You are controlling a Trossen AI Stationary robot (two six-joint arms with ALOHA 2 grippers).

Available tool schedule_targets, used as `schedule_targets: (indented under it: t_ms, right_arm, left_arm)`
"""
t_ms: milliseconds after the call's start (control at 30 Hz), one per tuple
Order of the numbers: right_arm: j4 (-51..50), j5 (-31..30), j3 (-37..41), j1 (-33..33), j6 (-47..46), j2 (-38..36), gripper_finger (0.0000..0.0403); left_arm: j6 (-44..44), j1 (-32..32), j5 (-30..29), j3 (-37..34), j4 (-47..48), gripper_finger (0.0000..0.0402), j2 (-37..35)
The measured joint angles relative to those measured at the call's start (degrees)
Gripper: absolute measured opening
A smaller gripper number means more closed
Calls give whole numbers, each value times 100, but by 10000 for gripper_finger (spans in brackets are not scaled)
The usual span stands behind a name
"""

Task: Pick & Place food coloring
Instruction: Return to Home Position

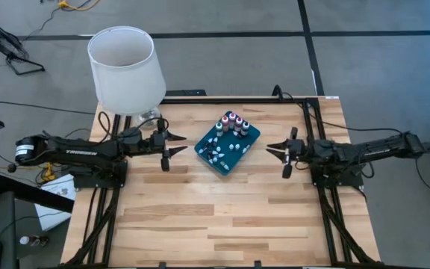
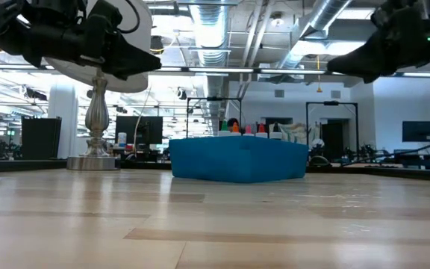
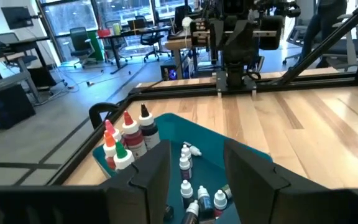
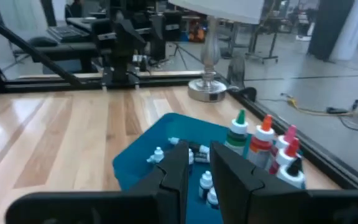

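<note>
Returning to home is judged the step in hand; items as follows.

- **Food coloring** point(image 1: 234, 124): small bottles, all inside the teal tray point(image 1: 200, 149) at mid-table. The taller ones stand upright in a cluster at one corner, and the tiny ones lie loose on its floor.
- **Left gripper** point(image 1: 166, 145): just beside the tray on one side, fingers apart, holding nothing.
- **Right gripper** point(image 1: 285, 153): near the tray's opposite side, fingers narrowly parted, holding nothing.
- **Lamp** point(image 1: 125, 69): white shade, standing at a table corner close by the left arm.
- **Advice:** draw each arm straight back and level, clear of the tray rim and the lamp base, with the fingers kept empty.
- **Writing:** white lettering runs along the left arm, too small to read. The bottle labels are not legible.
</note>
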State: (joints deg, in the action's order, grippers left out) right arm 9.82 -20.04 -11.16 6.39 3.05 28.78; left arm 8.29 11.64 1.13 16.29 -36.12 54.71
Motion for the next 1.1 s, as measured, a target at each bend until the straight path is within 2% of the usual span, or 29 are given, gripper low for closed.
schedule_targets:
  t_ms: [300,533,633,767,900,1100]
  right_arm:
    - [-915,43,202,58,44,-1391,59]
    - [-1307,-46,204,381,161,-2107,59]
    - [-917,-186,405,534,385,-2331,59]
    - [542,50,1066,700,1056,-2505,59]
    - [566,60,1063,760,1138,-2591,59]
    - [634,42,1063,682,1171,-2591,59]
  left_arm:
    - [49,-222,3,0,445,142,-615]
    - [49,-278,-13,0,903,142,-1093]
    - [49,-278,70,-102,835,142,-1244]
    - [48,-278,105,-465,125,142,-1373]
    - [3,-276,107,-703,-365,142,-1533]
    - [-41,-276,126,-732,-411,142,-1614]
